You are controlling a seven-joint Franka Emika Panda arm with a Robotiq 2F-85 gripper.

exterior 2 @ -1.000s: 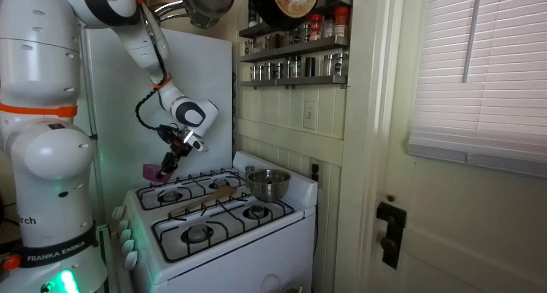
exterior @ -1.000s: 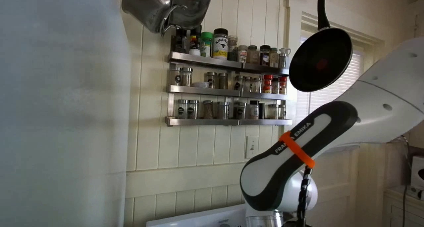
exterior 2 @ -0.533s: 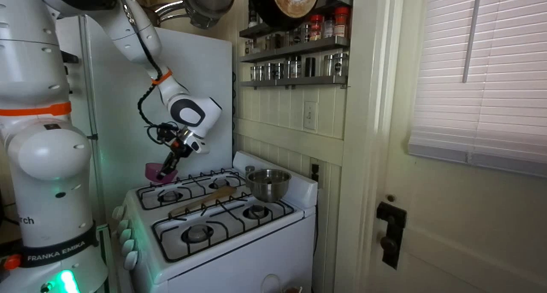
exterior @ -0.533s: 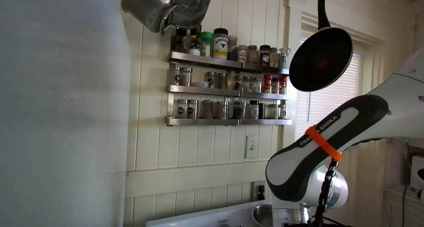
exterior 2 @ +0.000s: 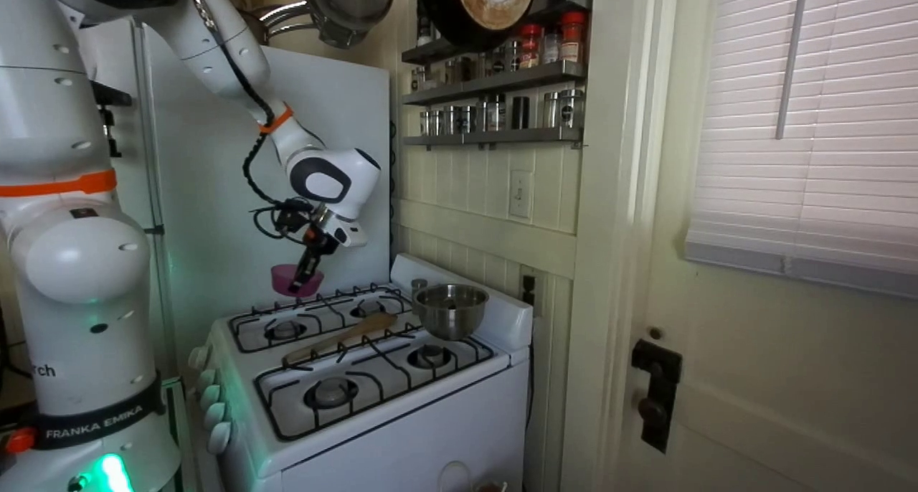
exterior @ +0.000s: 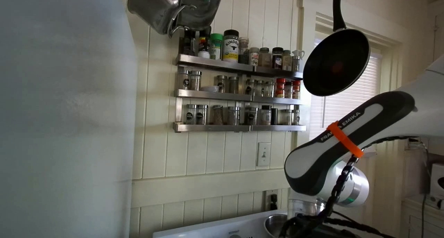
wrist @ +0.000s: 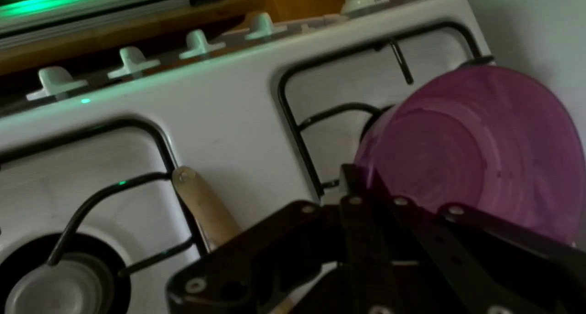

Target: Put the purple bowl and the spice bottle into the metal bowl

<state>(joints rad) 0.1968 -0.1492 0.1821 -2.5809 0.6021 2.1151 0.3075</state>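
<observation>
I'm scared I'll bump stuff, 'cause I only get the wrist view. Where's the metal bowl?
Observer: In both exterior views, the metal bowl is at the back of the stove.
Operator: Is anything next to it?
Observer: Yes, in an exterior view a bottle stands right beside it; I can't tell if they touch.
Operator: And is my purple bowl sitting on the stove?
Observer: No, in an exterior view it hangs above the stove.
</observation>
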